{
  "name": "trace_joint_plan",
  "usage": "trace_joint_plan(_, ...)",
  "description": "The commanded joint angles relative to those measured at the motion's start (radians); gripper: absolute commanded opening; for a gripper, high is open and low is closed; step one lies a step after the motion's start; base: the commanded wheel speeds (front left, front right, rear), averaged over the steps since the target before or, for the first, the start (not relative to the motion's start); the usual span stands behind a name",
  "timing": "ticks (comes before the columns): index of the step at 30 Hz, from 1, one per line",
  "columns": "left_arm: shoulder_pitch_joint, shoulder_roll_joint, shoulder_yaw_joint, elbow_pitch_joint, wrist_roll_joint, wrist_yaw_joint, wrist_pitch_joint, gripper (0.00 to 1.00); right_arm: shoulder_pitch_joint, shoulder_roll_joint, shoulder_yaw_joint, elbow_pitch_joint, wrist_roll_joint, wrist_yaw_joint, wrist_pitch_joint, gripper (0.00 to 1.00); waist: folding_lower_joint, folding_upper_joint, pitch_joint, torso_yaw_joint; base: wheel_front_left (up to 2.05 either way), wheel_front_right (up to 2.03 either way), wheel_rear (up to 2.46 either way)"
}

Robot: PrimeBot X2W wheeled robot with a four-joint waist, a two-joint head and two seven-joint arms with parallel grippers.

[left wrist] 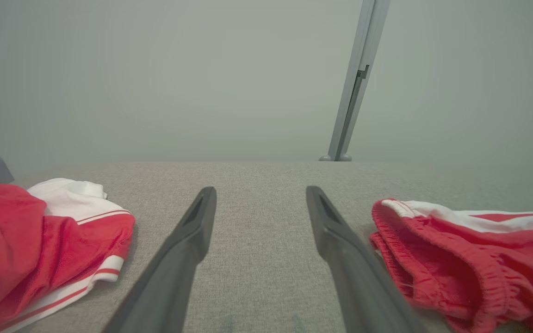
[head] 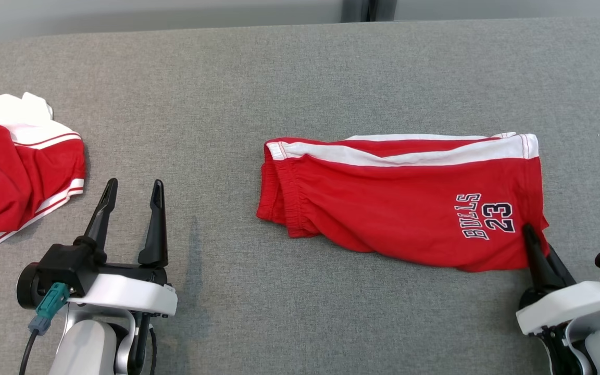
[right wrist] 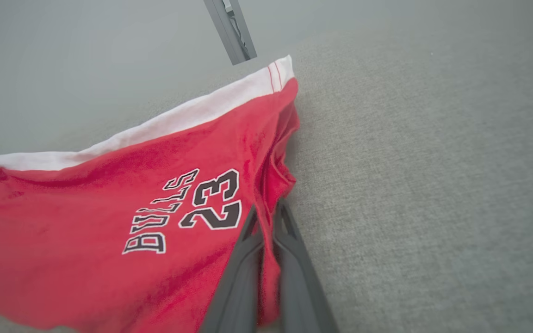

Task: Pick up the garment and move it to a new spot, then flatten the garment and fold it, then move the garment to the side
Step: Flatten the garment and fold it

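Two red garments lie on the grey fabric worktop (head: 300, 73). At the far left, a crumpled red and white garment (head: 16, 177) sits bunched up, partly cut off by the edge of the head view. Just to its right the left gripper (head: 135, 182) hovers over bare worktop. Its two dark fingers are spread wide with nothing between them, and they touch neither piece of clothing.

Further right, past a stretch of bare cloth, the red shorts (head: 399, 208) lie flat, right of the worktop's middle, folded leg over leg into a long band. The elastic waistband (head: 279, 192) faces the left gripper, and a white stripe (head: 409, 152) runs along the far edge. The "BULLS 23" lettering (head: 485, 214) sits near the right end.

At the near corner of the leg hem on that end, the right gripper (head: 530, 229) is pinched tight on the fabric. Its wrist camera shows a fold of red cloth squeezed between the closed fingers (right wrist: 241, 263).
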Motion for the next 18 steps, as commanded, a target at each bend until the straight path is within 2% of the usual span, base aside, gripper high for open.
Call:
trace_joint_plan(1,-0.003,0.003,-0.002,-0.003,-0.003,0.004,0.003,1.00,-0.016,-0.005,-0.006,0.003,-0.007,0.000,-0.001,0.00,0.0000,0.0000,0.000,0.001,0.00,0.00,0.00)
trace_joint_plan(10,-0.006,0.006,-0.008,-0.014,-0.009,0.010,0.003,1.00,-0.097,-0.015,0.039,-0.055,-0.015,0.000,0.018,0.00,0.0000,0.0000,-0.001,-0.002,0.00,0.00,0.00)
trace_joint_plan(13,-0.004,0.006,-0.013,-0.013,-0.010,0.011,0.004,1.00,-0.146,-0.013,0.088,-0.105,-0.031,0.000,0.053,0.00,0.0000,0.0000,-0.006,-0.004,0.00,0.00,0.00)
trace_joint_plan(18,-0.002,0.005,-0.024,-0.004,-0.012,0.013,0.005,1.00,-0.231,0.025,0.198,-0.174,-0.053,0.000,0.122,0.00,0.0000,0.0000,-0.020,0.002,0.00,0.00,0.00)
